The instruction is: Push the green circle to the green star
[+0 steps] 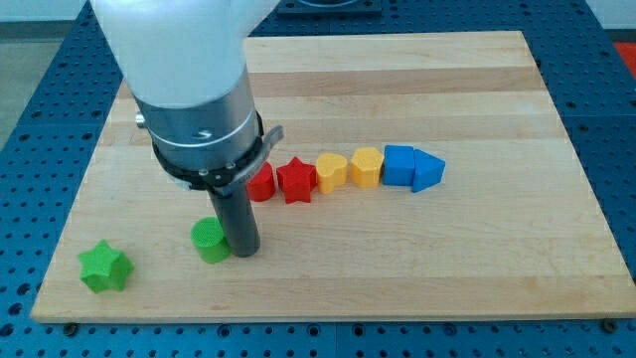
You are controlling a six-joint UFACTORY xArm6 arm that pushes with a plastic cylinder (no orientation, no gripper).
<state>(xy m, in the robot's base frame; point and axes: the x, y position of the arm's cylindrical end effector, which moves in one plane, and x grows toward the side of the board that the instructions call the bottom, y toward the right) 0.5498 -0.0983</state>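
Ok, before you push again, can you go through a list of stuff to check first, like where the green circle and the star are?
1. My tip sits on the green circle's right side, opposite the star: ok.
2. Tip touching the circle: looks so, cannot tell for sure.
3. Green star lies to the view's left of the circle, slightly lower: ok.
4. Bare board between circle and star: ok.
5. Red, yellow and blue blocks sit in a row behind, out of the way: ok.
6. Star close to the wooden board's bottom-left edge, so push gently: not ok.
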